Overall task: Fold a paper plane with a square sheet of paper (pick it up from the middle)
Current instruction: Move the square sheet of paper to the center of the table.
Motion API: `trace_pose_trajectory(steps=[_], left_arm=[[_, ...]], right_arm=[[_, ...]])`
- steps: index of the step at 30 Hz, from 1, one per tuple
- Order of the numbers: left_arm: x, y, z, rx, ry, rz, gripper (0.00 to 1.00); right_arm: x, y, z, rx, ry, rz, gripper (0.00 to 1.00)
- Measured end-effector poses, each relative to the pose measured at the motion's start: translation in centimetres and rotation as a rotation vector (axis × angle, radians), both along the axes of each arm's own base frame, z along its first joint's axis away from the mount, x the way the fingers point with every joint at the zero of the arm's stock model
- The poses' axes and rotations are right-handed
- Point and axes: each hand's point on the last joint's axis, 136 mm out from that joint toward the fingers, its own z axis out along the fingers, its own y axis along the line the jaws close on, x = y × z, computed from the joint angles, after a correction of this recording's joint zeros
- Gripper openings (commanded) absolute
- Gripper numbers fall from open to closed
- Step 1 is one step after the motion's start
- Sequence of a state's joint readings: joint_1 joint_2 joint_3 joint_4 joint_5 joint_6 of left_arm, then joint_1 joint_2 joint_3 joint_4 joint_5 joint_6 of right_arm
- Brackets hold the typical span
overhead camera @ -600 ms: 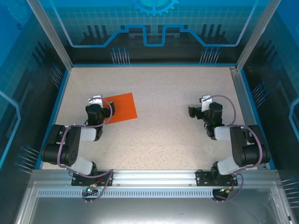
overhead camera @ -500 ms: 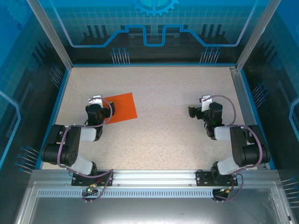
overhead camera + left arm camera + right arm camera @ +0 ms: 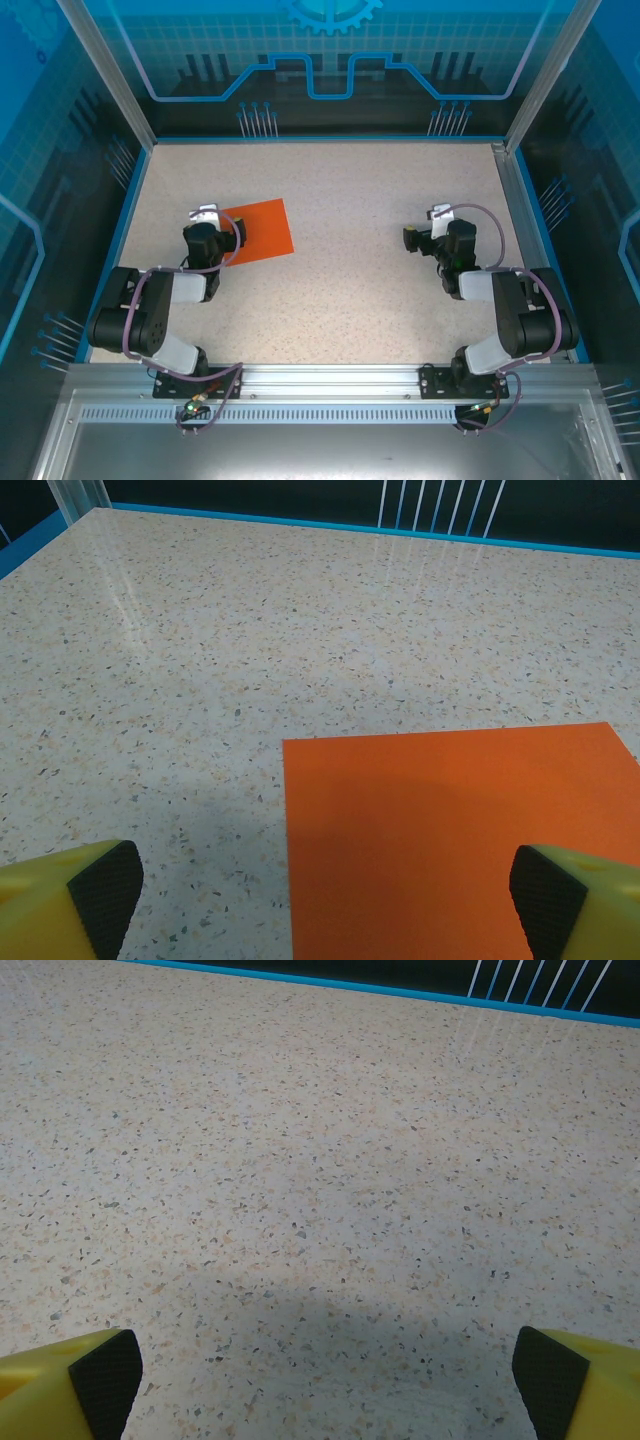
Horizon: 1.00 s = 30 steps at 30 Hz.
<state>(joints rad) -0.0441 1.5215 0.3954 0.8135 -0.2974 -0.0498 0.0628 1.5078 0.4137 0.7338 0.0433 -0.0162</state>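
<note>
The square sheet of paper [image 3: 262, 230] is bright orange and lies flat and uncreased on the speckled table, left of centre. In the left wrist view the sheet [image 3: 450, 840] fills the lower right, with its left edge running between my fingers. My left gripper [image 3: 222, 228] hovers over the sheet's near left part and is open [image 3: 325, 895], its yellow fingertips [image 3: 100, 895] wide apart with nothing held. My right gripper [image 3: 425, 236] is on the right side of the table, far from the sheet. It is open [image 3: 325, 1375] over bare tabletop.
The speckled table [image 3: 360, 190] has a blue raised rim [image 3: 320, 139] along the back and sides. Metal enclosure posts [image 3: 105, 75] stand at the back corners. An aluminium rail [image 3: 320, 380] carries both arm bases at the near edge.
</note>
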Motion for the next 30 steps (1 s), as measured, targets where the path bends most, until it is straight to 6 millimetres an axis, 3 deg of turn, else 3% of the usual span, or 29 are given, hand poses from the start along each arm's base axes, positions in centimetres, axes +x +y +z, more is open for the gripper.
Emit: trace_pose_trajectory(steps=[30], left_arm=[[0.0,0.01,0.0,0.0,0.0,0.0,0.98]], right_arm=[[0.33,0.34,0.47,0.011,-0.003,0.02,1.0]])
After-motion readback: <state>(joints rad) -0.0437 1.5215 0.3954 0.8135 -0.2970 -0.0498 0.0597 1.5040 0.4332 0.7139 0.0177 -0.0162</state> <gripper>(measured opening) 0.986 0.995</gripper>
